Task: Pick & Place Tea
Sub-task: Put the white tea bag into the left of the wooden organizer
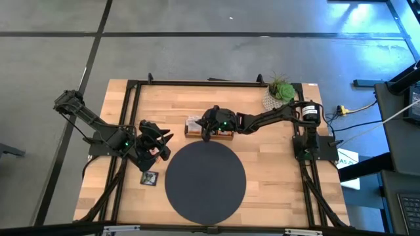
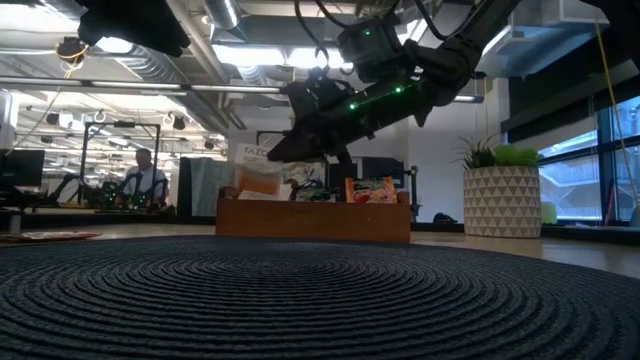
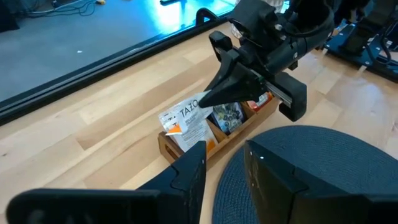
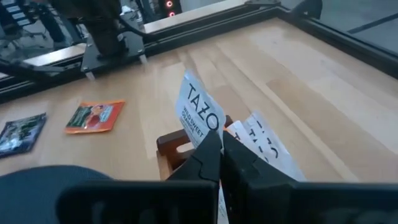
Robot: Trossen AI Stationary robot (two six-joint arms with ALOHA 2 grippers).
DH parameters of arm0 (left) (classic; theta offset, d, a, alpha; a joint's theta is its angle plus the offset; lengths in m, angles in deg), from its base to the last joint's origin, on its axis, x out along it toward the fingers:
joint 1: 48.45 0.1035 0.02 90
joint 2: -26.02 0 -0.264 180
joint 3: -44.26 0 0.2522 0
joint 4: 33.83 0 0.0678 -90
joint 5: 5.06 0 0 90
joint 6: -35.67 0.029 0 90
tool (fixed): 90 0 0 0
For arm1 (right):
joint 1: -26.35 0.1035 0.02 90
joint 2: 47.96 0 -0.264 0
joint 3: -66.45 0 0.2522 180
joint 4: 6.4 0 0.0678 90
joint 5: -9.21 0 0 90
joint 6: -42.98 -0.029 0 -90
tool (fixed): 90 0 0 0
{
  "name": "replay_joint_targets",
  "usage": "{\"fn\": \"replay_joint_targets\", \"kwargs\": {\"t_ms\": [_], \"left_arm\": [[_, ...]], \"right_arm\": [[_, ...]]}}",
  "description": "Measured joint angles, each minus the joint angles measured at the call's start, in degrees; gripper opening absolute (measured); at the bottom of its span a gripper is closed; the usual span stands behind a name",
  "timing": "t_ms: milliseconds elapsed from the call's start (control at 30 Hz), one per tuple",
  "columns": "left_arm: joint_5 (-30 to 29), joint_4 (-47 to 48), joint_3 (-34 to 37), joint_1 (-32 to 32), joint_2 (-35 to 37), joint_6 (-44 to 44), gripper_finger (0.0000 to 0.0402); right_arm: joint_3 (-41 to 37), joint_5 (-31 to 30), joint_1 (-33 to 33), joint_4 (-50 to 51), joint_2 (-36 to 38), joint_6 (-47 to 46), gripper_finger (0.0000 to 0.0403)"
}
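A brown wooden tray [image 1: 226, 135] with tea sachets stands at the table's far middle, beyond the dark round mat [image 1: 205, 181]. My right gripper [image 4: 221, 140] reaches in from the right, over the tray's left end, shut on a white tea sachet [image 4: 198, 111]. A second white sachet [image 4: 266, 148] leans in the tray. An orange sachet [image 4: 94, 116] and a black sachet [image 1: 149, 178] lie flat on the wood at the left. My left gripper [image 3: 225, 163] hovers open over that side, nothing between its fingers. My right gripper pinches the white sachet between its two fingers at one edge [image 4: 205, 132], below the print. The fingers come from the table's right, slanting down. The sachet stands out beyond the fingertips over the tray's left end compartment [image 3: 180, 140]; whether it is clear of the tray I cannot tell.
A potted plant [image 1: 279, 92] in a white patterned pot stands at the far right corner. Black frame rails [image 1: 131, 118] run along the table's sides and far edge. A person sits in the room far behind the table [image 2: 145, 172].
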Motion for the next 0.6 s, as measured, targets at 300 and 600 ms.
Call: {"fn": "replay_joint_targets", "kwargs": {"t_ms": [300, 600], "left_arm": [[2.84, -0.09, 0.00, 0.01, 0.00, -3.03, 0.0107], [3.59, -0.96, 0.00, 0.00, -0.02, -3.01, 0.0104]], "right_arm": [[0.08, -0.61, 0.14, -2.61, 0.25, -4.81, 0.0005], [1.77, 1.07, 0.21, 0.32, 1.79, -4.01, 0.0005]]}}
